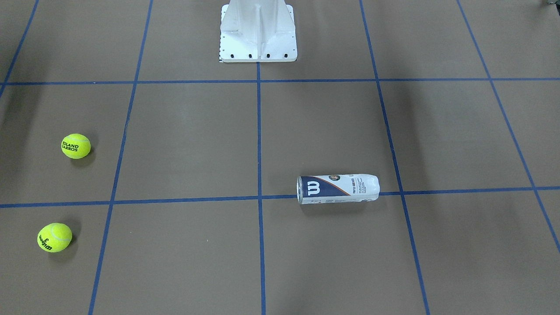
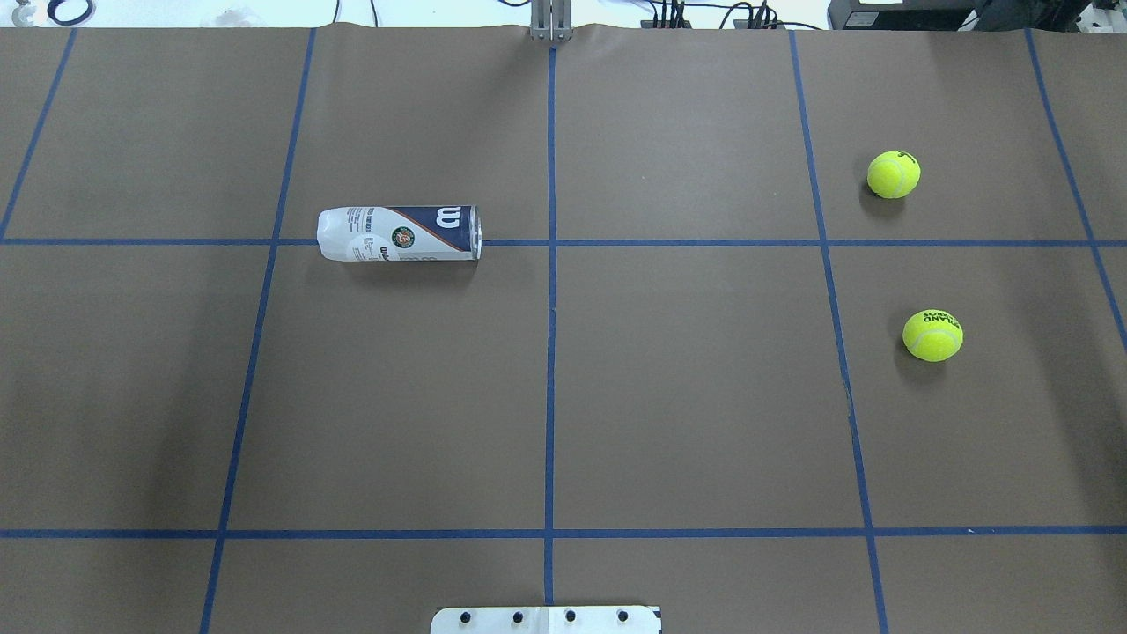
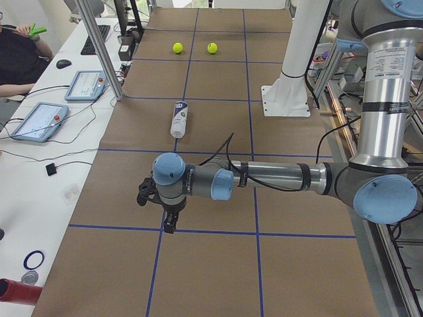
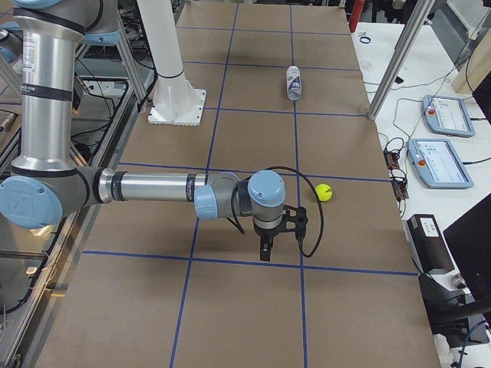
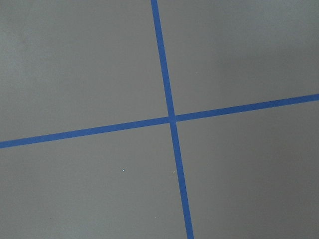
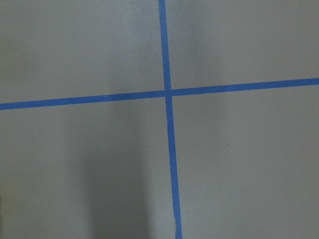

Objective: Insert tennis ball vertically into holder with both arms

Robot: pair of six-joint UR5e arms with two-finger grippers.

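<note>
The holder lies on its side across a blue tape line on the tabletop, well apart from my left hand. Two tennis balls rest on my right hand's side. Both hands are released, not clenched.

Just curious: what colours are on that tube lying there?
The holder is white and navy, with an orange stripe and white W; clearest in the front-facing view.

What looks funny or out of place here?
The tennis-ball can lies on its side across a blue tape line, not upright; its closed end looks dented. The Wilson ball and Roland Garros ball sit loose outside it.
</note>
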